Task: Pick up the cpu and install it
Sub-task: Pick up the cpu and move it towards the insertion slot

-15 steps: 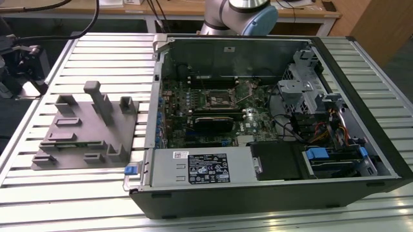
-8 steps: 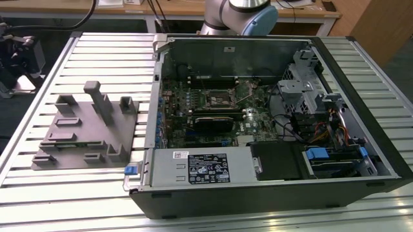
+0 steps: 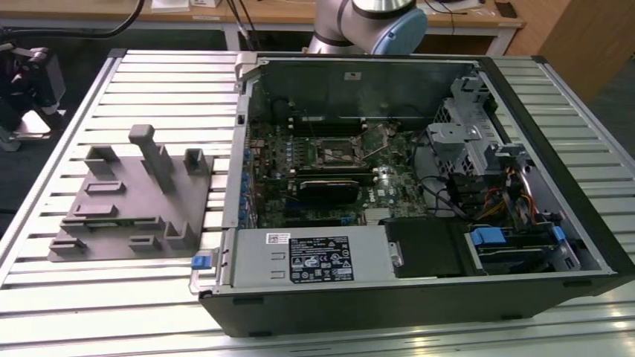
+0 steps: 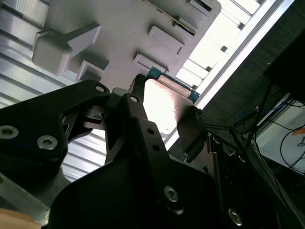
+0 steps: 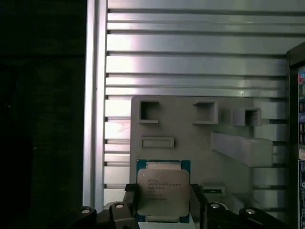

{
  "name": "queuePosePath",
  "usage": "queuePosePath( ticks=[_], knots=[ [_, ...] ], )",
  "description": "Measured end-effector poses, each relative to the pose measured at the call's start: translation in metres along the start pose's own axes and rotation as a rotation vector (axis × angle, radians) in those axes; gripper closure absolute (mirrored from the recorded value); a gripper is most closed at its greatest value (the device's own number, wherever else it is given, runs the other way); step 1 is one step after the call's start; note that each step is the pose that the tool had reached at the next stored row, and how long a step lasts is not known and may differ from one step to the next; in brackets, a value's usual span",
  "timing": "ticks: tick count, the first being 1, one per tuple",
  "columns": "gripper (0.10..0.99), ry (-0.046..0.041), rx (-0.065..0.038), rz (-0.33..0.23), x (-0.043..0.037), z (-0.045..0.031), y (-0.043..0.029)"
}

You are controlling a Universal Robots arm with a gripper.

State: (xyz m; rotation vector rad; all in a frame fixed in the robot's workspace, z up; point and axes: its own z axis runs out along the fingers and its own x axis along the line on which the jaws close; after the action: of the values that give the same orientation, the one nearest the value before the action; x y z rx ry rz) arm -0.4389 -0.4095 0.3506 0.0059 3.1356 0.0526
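Over the grey tray (image 5: 190, 138), right between the jaws, is where we're seeing the cpu (image 5: 163, 191) sitting. In the first wrist view the gripper (image 5: 163, 193) is flanking it on two opposite edges. Each finger (image 5: 131, 200) looks to be touching the chip's green border, so we're calling the jaws wide and clamping the cpu. The silvery lid is facing the camera, so the chip is lying flat, roughly parallel to the tray below. It's basically square, so we're not getting a real long axis out of it. What matters is that the fingers are pinching straight across it.

The second wrist view is backing that up. There the cpu (image 4: 164, 107) is showing as a shiny plate with a teal edge, wedged in the black gripper (image 4: 167, 98). The tray's pockets are looking well behind it, so we're guessing it's riding above the tray, not resting in it. Can't be totally sure though.

In the exterior view the tray (image 3: 129, 201) is lying on the slatted table (image 3: 59, 297), just beside the open case (image 3: 417, 297) on the exterior view's left. That's putting the board's socket (image 3: 332, 152) off toward that view's right of the tray. The arm (image 3: 362, 22) is standing behind the case's far edge. Going by the first wrist view, the wrist is pointing straight down at the table.
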Motion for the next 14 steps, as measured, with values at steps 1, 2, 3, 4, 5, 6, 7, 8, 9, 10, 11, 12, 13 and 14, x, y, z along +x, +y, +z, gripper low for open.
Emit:
queuePosePath(
  ticks=[1, 2, 3, 4, 5, 6, 7, 8, 9, 10, 11, 12, 13, 14],
  knots=[
    [0.557, 0.0000, 0.000, 0.000, 0.0000, -0.0007, 0.0000],
    [0.557, 0.0001, 0.000, 0.000, 0.0000, -0.0014, 0.0000],
    [0.557, 0.0003, 0.000, 0.000, 0.0000, -0.0023, 0.0001],
    [0.557, 0.0002, 0.000, 0.000, -0.0001, -0.0033, 0.0001],
    [0.557, 0.0001, 0.000, 0.000, -0.0001, -0.0049, 0.0002],
    [0.557, 0.0001, 0.000, 0.000, -0.0001, -0.0068, 0.0002],
    [0.557, 0.0002, 0.000, 0.000, -0.0001, -0.0086, 0.0003],
    [0.557, 0.0001, 0.000, 0.000, -0.0001, -0.0103, 0.0003],
    [0.557, 0.0003, 0.000, 0.000, -0.0001, -0.0122, 0.0004],
    [0.557, 0.0002, 0.000, 0.000, 0.0000, -0.0140, 0.0004],
    [0.557, 0.0001, 0.000, 0.000, 0.0000, -0.0161, 0.0005],
    [0.557, 0.0001, 0.000, 0.000, 0.0000, -0.0182, 0.0006],
    [0.557, 0.0001, 0.000, 0.000, 0.0000, -0.0202, 0.0007],
    [0.557, 0.0002, -0.001, 0.000, 0.0000, -0.0225, 0.0008]
  ],
)
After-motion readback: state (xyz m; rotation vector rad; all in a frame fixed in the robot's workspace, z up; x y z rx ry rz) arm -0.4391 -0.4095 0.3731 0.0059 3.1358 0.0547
